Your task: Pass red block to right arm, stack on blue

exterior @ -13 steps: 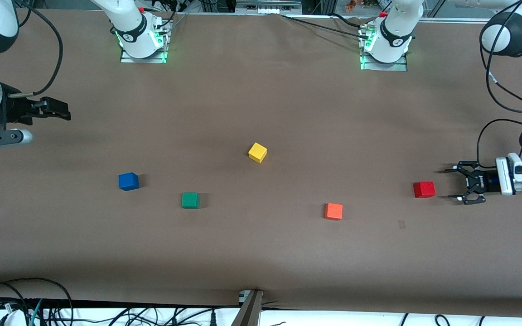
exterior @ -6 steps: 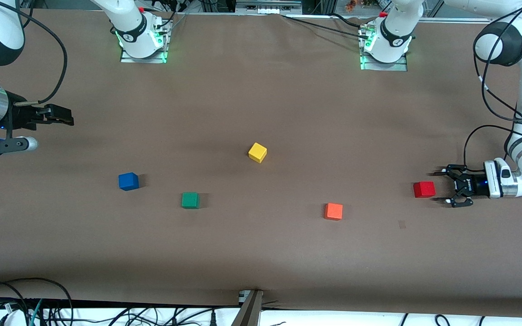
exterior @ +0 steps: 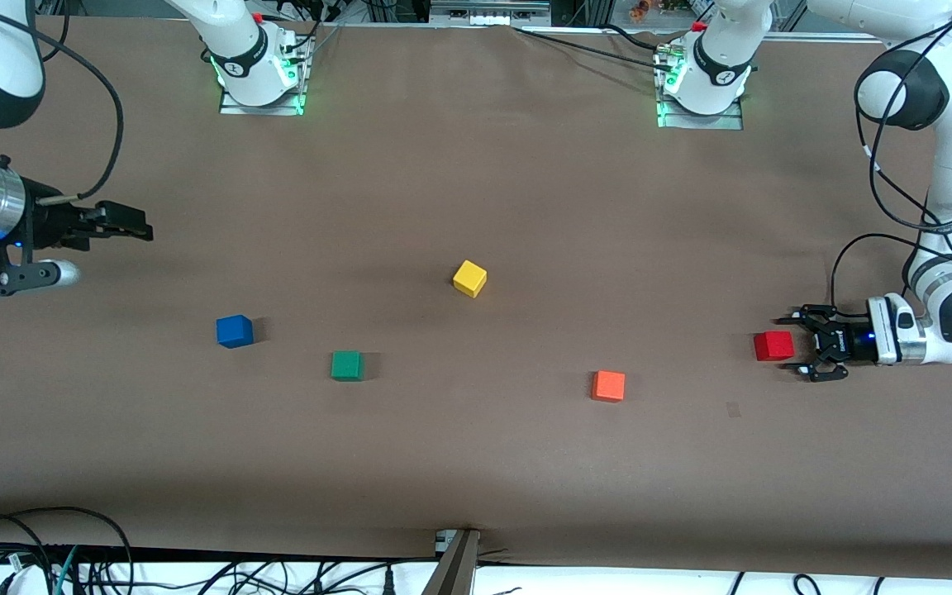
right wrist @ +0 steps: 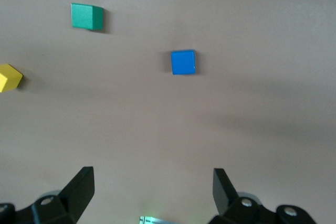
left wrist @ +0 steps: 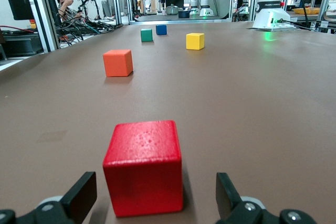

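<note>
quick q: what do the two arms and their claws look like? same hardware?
No. Both arms are white with black joint caps and loose black cables. The left claw is a wide black linkage type with a small blue light. The right claw has slim straight black fingers after a silver wrist ring.

The left end effector (exterior: 794,345) is sitting low at the surface near the left arm's end, wrist level, its fingers (left wrist: 79,196) spread wide apart. The right end effector (exterior: 133,227) is hovering above the surface toward the right arm's end, fingers (right wrist: 79,187) likewise spread wide.
</note>
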